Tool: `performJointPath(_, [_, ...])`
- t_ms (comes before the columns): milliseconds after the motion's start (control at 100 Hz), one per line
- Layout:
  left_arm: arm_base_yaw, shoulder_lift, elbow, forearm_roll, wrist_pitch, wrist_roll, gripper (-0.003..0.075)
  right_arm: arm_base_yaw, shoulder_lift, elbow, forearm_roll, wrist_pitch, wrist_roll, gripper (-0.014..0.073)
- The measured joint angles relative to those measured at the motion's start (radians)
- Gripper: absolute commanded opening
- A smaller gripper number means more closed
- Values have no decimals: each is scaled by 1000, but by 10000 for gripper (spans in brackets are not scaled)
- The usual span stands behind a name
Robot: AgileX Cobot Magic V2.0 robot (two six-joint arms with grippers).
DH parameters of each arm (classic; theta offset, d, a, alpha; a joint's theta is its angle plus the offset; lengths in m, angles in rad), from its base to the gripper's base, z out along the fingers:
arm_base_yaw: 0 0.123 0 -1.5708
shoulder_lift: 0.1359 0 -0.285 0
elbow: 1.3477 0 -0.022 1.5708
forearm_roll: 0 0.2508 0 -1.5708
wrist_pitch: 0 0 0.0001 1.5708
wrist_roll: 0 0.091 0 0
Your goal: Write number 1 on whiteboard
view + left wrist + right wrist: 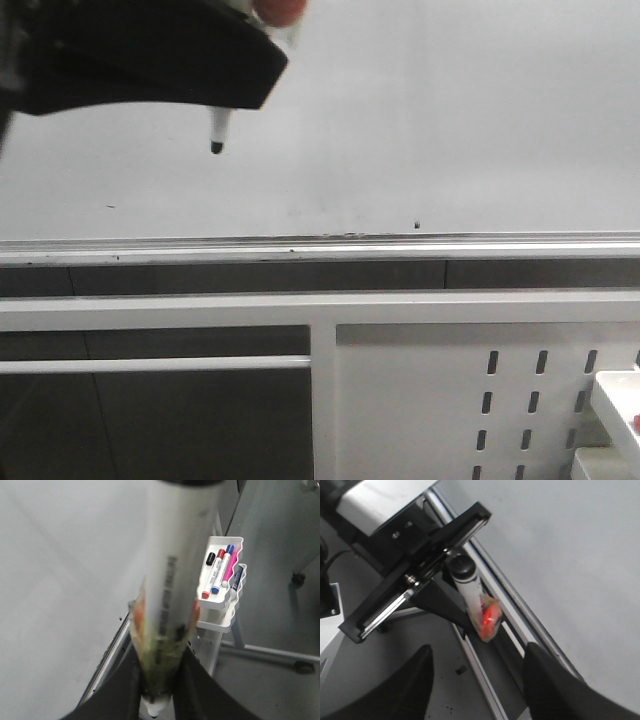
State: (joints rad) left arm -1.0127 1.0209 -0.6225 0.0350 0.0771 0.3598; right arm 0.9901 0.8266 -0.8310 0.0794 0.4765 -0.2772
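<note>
Front view shows the left pincer (150, 60) high at the left, pinching a marker (218, 130) whose black tip points down in front of the whiteboard (450, 110); whether the tip touches the surface is hard to tell from here. No stroke of the number 1 is visible on the board, only a tiny black speck (416, 224) just above the silver rail (400, 243) along its lower edge. Below the rail stands a white slotted panel (430, 400).

Left wrist view looks along the marker barrel (175, 580), clamped between the black fingers (120, 695), with a white tray (220, 575) of coloured markers beyond.

Right wrist view shows the right pincer (477, 680) spread wide and empty, its fingers (410, 680) apart, facing the left pincer (420, 575) and its marker (470, 587) beside the board.
</note>
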Motion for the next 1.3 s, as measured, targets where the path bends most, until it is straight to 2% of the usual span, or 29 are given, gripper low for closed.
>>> performJointPath(150, [0,-53,-13,83,81,1,-20,34,110,-38,-1,-61,-4,361])
performJointPath(310, [0,-63,-14,99,144,1,-20,35,182,-44,-5,-136,-5,360])
performJointPath(440, [0,-63,-14,103,155,1,-20,35,207,-46,-5,-201,-5,360])
performJointPath(640, [0,-63,-14,107,160,1,-20,35,246,-46,5,-209,-5,347])
performJointPath(760, [0,-63,-14,107,164,1,-20,35,259,-46,17,-223,-5,225])
performJointPath(950, [0,-63,-14,105,198,-6,-19,35,282,-46,15,-196,-15,-80])
performJointPath(1030, [0,-63,-14,98,206,-10,-11,35,284,-46,13,-191,-17,-76])
performJointPath(1100, [0,-63,-14,84,208,-10,63,35,284,-46,4,-189,-17,-75])
performJointPath(1150, [0,-63,-14,72,208,-8,160,35,284,-46,-12,-189,-17,-70])
performJointPath(1250, [0,-79,-14,5,184,-1,408,35,268,-46,-61,-177,-14,-67])
performJointPath(1300, [-2,-97,-15,-35,182,0,491,35,253,-46,-88,-171,-13,-67])
